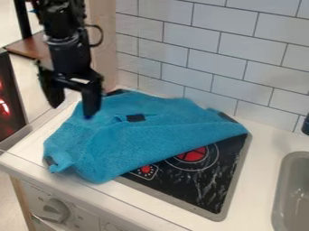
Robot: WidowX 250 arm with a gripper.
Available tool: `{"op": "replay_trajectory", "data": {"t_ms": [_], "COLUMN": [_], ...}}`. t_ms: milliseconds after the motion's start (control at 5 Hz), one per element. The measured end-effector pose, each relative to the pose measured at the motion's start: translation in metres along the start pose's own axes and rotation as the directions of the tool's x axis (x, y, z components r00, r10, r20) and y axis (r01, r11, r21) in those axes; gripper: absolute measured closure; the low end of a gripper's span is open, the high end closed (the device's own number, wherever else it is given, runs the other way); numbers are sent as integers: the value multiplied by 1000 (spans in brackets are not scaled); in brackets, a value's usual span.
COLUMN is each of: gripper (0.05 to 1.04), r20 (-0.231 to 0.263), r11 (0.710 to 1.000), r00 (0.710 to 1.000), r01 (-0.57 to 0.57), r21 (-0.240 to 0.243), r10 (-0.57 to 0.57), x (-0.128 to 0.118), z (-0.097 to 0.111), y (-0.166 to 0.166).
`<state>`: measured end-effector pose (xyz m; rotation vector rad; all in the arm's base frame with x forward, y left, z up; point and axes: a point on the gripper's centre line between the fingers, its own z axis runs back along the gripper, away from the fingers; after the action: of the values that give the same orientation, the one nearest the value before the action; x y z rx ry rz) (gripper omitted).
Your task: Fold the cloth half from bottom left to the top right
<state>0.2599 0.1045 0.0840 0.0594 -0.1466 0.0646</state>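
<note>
The end effector (72, 101) hangs wide near the left of the stove (202, 191), above the cloth (136, 142). Pinch the near-left corner (59, 163) low, then draw it slowly toward the stove's back right.

Item: one cloth (145, 140), bright blue, with a fine, towel-like nap. Condition: loosely spread and rumpled, with soft ridges through the upper left part. The cloth covers the rear and left of the black stovetop (205, 189) and laps onto the white counter (265, 135) at the left. Its lower right edge runs nearly straight, slanting from the rounded front corner up to a blunt point at the right (fold or hem, it cannot be determined). The far side lies near the tiled wall (223, 58). The left front corner is bunched and curled. A small dark patch is noted near the upper middle.
</note>
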Motion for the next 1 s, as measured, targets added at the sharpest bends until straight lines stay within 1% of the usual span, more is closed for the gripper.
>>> {"op": "replay_trajectory", "data": {"t_ms": [200, 400, 600, 800, 1000], "gripper": [85, 85, 85, 85, 85], "r20": [-28, -64, -102, -138, -155], "r11": [998, 998, 996, 992, 992], "r00": [999, 997, 993, 985, 983], "r01": [-45, -40, -54, -88, -87], "r21": [35, 40, 70, 85, 94], "r10": [46, 42, 61, 100, 101], "x": [-10, -19, -30, -37, -40], "z": [-5, -19, -32, -44, -50], "y": [11, 19, 25, 36, 39]}}
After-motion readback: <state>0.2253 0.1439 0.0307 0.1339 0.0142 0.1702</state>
